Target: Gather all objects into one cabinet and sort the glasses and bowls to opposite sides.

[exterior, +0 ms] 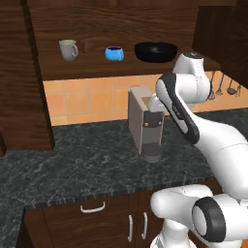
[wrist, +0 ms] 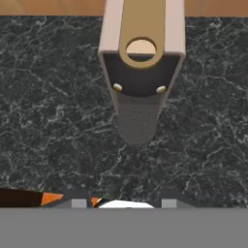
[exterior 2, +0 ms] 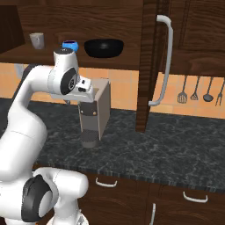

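The cabinet (exterior: 92, 70) hangs open above the counter. On its shelf stand a grey-beige mug (exterior: 68, 49) at the left, one blue bowl (exterior: 114, 53) in the middle and a wide black bowl (exterior: 155, 51) at the right; the mug (exterior 2: 37, 40), blue bowl (exterior 2: 70, 45) and black bowl (exterior 2: 103, 48) show again in the right base view. My gripper (wrist: 124, 202) hovers in front of a coffee machine, pointing down at the counter's front edge, well below the shelf. Its fingertips (wrist: 80, 202) stand apart with a pale rounded shape between them, cut off by the frame. No glasses are in view.
A beige coffee machine (exterior: 144, 123) stands on the dark marble counter (exterior: 72, 160) beyond my hand. A tall dark door with a long grey handle (exterior 2: 163, 61) juts out at the right. Utensils (exterior 2: 195, 90) hang on the tiled wall. A dark cabinet side (exterior: 24, 97) closes the left.
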